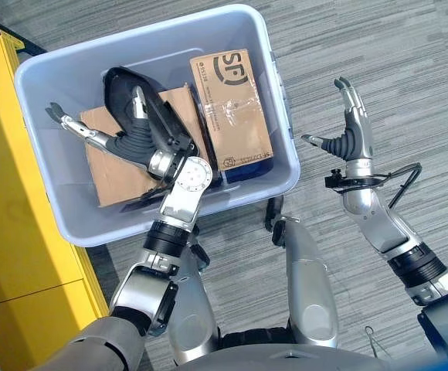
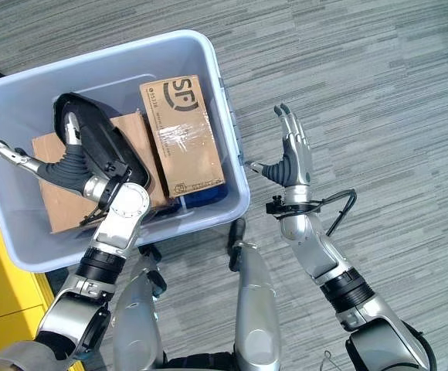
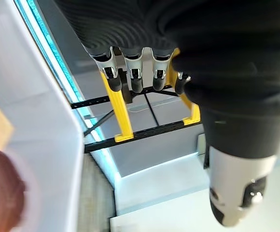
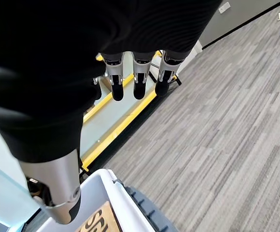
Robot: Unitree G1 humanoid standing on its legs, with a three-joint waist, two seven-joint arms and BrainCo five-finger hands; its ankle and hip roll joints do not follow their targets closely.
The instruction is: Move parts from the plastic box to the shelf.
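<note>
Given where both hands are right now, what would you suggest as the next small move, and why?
Probably lower the left hand and curl its fingers round the black curved plastic part beneath it. That hand is already inside the pale blue plastic box, open, over that part and the brown cardboard boxes, gripping nothing. The right hand is open outside the box.

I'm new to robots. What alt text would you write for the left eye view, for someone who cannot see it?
Seen from above, a robot's left robot hand reaches with open fingers into a pale blue plastic box on grey carpet, above a curved black plastic part and brown cardboard boxes. The right robot hand hangs open beside the box, and a yellow shelf stands on the left.
</note>
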